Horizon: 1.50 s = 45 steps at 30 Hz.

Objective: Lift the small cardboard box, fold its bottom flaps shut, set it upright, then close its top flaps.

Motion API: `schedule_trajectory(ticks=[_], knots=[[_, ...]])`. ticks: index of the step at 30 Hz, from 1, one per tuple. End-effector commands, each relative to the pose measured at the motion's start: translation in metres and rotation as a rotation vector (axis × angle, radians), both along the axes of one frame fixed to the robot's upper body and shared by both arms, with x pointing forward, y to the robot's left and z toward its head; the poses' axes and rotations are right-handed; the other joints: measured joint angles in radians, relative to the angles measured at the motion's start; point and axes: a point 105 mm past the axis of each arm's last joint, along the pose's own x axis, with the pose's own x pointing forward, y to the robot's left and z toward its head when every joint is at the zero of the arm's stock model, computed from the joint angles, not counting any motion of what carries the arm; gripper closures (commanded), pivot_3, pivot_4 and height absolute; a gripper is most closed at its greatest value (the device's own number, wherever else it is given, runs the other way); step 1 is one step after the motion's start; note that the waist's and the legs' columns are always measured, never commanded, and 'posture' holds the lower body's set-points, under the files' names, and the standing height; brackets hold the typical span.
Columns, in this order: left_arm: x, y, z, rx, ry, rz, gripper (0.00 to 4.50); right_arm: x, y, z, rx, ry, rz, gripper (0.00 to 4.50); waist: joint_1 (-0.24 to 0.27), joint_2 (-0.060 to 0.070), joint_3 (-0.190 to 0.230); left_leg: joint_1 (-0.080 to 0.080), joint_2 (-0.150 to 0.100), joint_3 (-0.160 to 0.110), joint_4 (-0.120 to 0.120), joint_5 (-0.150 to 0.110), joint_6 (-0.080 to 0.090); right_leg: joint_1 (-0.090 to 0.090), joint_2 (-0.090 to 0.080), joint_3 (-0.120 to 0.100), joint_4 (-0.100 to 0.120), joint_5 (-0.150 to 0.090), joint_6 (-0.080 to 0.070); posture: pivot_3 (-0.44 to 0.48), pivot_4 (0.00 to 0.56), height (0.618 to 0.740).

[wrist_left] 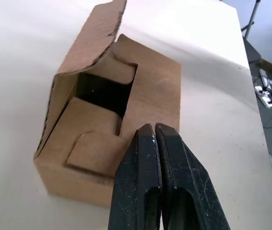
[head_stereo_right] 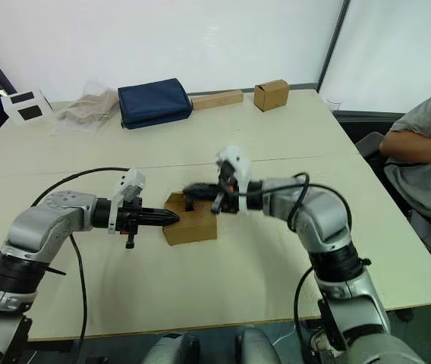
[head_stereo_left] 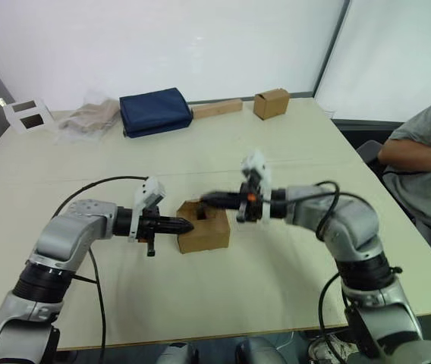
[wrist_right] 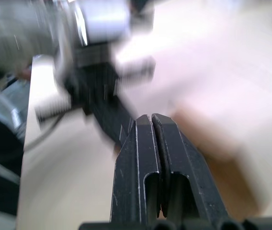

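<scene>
hands [head_stereo_left: 187, 224] [head_stereo_left: 209, 199] closed, flanking box [head_stereo_left: 206, 236]

Both hands crowd the small cardboard box [head_stereo_left: 204, 227]; bare table [head_stereo_left: 276, 288] surrounds it.

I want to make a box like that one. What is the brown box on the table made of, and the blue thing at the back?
The small plain brown box looks like matte corrugated cardboard: its cut flap edges show a rough layered rim. The dark navy-blue folded bundle seems soft cloth, since it sags and creases, though I cannot tell for sure.
</scene>
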Motion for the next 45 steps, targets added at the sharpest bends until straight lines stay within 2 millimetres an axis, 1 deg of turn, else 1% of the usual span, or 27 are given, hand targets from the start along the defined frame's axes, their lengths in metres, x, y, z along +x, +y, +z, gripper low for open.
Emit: schedule_trajectory(ticks=[1, 2, 4, 7, 9, 11, 18, 22, 23, 25, 28, 32, 36, 41, 43, 45], knots=[[-0.003, 0.006, 0.011, -0.013, -0.038, 0.012, 4.45, 0.027, 0.006, 0.017, 0.054, -0.036, -0.036, 4.50, -0.004, 0.000, 0.000, 0.000, 0.000, 0.000, 0.000, 0.000, 0.000, 0.000, 0.000, 0.000, 0.000, 0.000, 0.000, 0.000, 0.150, 0.740], [-0.003, 0.007, 0.011, -0.012, -0.038, 0.014, 4.45, 0.032, 0.010, 0.014, 0.043, -0.035, -0.041, 4.50, -0.003, 0.000, 0.000, 0.000, 0.000, 0.001, 0.000, 0.000, 0.000, 0.000, 0.000, 0.001, 0.001, 0.000, 0.000, 0.000, 0.150, 0.740], [-0.004, 0.007, 0.010, -0.011, -0.039, 0.019, 4.45, 0.041, 0.016, 0.001, -0.019, -0.038, -0.051, 4.50, -0.002, 0.000, 0.000, 0.001, 0.000, 0.001, -0.001, 0.000, 0.000, 0.000, 0.000, 0.000, 0.001, 0.000, 0.000, 0.000, 0.150, 0.740], [-0.004, 0.009, 0.011, -0.012, -0.041, 0.029, 4.45, 0.048, 0.024, -0.018, -0.104, -0.057, -0.046, 4.50, -0.003, 0.000, 0.000, 0.000, 0.000, 0.001, -0.001, 0.000, 0.000, 0.000, 0.000, 0.000, 0.000, 0.000, 0.000, 0.000, 0.150, 0.740], [-0.004, 0.010, 0.011, -0.007, -0.047, 0.037, 4.45, 0.048, 0.029, -0.032, -0.146, -0.054, -0.020, 4.50, -0.003, 0.000, 0.000, 0.000, 0.000, 0.001, -0.001, 0.000, 0.000, 0.000, 0.000, 0.000, 0.000, 0.000, 0.000, 0.000, 0.150, 0.740], [-0.003, 0.011, 0.011, -0.009, -0.046, 0.044, 4.45, 0.044, 0.030, -0.043, -0.188, -0.053, 0.011, 4.50, -0.003, 0.000, 0.000, 0.000, 0.000, 0.001, 0.000, 0.000, 0.000, 0.000, 0.000, 0.000, 0.000, 0.000, 0.000, 0.000, 0.150, 0.740], [-0.004, 0.015, 0.015, -0.011, -0.051, 0.054, 4.45, 0.032, 0.024, -0.072, -0.298, -0.056, 0.048, 4.50, -0.003, 0.000, 0.000, 0.000, 0.000, 0.001, 0.000, 0.000, -0.001, 0.000, 0.000, 0.000, 0.000, 0.000, 0.000, 0.000, 0.150, 0.740], [-0.002, 0.020, 0.019, -0.014, -0.061, 0.062, 4.45, 0.030, 0.023, -0.074, -0.301, -0.060, 0.047, 4.50, -0.003, 0.000, 0.000, 0.000, 0.000, 0.001, 0.000, 0.000, -0.001, 0.000, 0.000, 0.000, 0.000, 0.000, 0.000, 0.000, 0.150, 0.740], [0.001, 0.022, 0.022, -0.021, -0.067, 0.071, 4.45, 0.029, 0.023, -0.072, -0.295, -0.062, 0.044, 4.50, -0.003, 0.000, 0.000, 0.000, 0.000, 0.001, 0.000, 0.000, -0.001, 0.000, 0.000, 0.000, 0.000, 0.000, 0.000, 0.000, 0.150, 0.740], [0.013, 0.021, 0.026, -0.024, -0.088, 0.087, 4.45, 0.026, 0.021, -0.064, -0.273, -0.074, 0.041, 4.50, -0.001, 0.000, 0.000, 0.000, 0.000, 0.001, 0.000, 0.000, -0.001, 0.000, 0.000, 0.000, 0.000, 0.000, 0.000, 0.000, 0.150, 0.740], [0.020, 0.011, 0.023, -0.024, -0.102, 0.066, 4.45, 0.020, 0.021, -0.055, -0.240, -0.075, 0.049, 4.50, 0.003, 0.000, 0.000, 0.000, 0.000, 0.000, 0.000, 0.000, -0.001, 0.000, 0.000, 0.000, 0.000, 0.000, 0.000, 0.000, 0.150, 0.740], [0.027, -0.002, 0.017, -0.033, -0.099, 0.037, 4.45, 0.008, 0.020, -0.050, -0.227, -0.075, 0.070, 4.50, 0.001, 0.000, 0.000, 0.000, 0.000, 0.000, 0.000, 0.000, -0.001, 0.000, 0.000, 0.000, 0.000, 0.000, 0.000, 0.000, 0.150, 0.740], [0.038, -0.012, 0.008, -0.017, -0.100, 0.017, 4.45, -0.006, 0.016, -0.053, -0.250, -0.078, 0.077, 4.50, 0.000, 0.000, 0.000, 0.000, 0.000, 0.000, 0.000, 0.001, -0.001, 0.000, 0.000, 0.000, 0.000, 0.000, 0.000, 0.000, 0.150, 0.740], [0.041, -0.014, 0.008, -0.016, -0.103, 0.002, 4.45, -0.019, 0.013, -0.055, -0.248, -0.045, 0.074, 4.50, -0.003, 0.000, 0.000, 0.000, 0.000, 0.000, 0.000, 0.001, -0.001, 0.000, 0.000, 0.000, 0.000, 0.000, 0.000, 0.000, 0.150, 0.740], [0.040, -0.014, 0.009, -0.018, -0.106, -0.007, 4.45, -0.022, 0.013, -0.059, -0.254, -0.031, 0.065, 4.50, -0.001, 0.000, 0.000, 0.000, 0.000, 0.000, 0.000, 0.001, -0.001, 0.000, 0.000, 0.000, 0.000, 0.000, 0.000, 0.000, 0.150, 0.740], [0.041, -0.014, 0.011, -0.019, -0.108, -0.010, 4.45, -0.020, 0.013, -0.063, -0.265, -0.022, 0.044, 4.50, -0.001, 0.000, 0.000, 0.000, 0.000, 0.000, 0.000, 0.001, -0.001, 0.000, 0.000, 0.000, 0.000, 0.000, 0.000, 0.000, 0.150, 0.740]])
